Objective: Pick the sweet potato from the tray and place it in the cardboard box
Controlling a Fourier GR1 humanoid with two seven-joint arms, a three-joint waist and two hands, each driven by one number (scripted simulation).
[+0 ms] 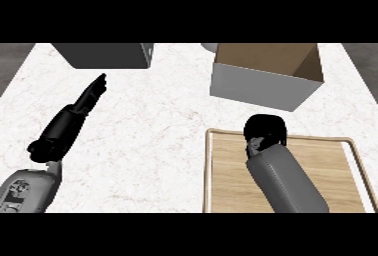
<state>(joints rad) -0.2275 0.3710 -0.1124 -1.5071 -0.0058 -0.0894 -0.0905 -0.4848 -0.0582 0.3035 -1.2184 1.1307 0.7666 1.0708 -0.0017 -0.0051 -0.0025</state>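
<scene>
My right hand [264,129] hovers over the far edge of the wooden tray [339,170], with its fingers curled downward. No sweet potato shows anywhere on the tray, and the curled hand hides whatever it holds. The cardboard box [255,86] stands open-topped just beyond the tray, a short way past the right hand. Out on the left, my left hand [87,97] lies over the counter with its fingers straight, pointing away from me and holding nothing.
A dark grey container [103,54] sits at the counter's far left edge. A pale rounded object [209,47] peeks out behind the cardboard box. The white marble counter [155,130] stretches between the two arms.
</scene>
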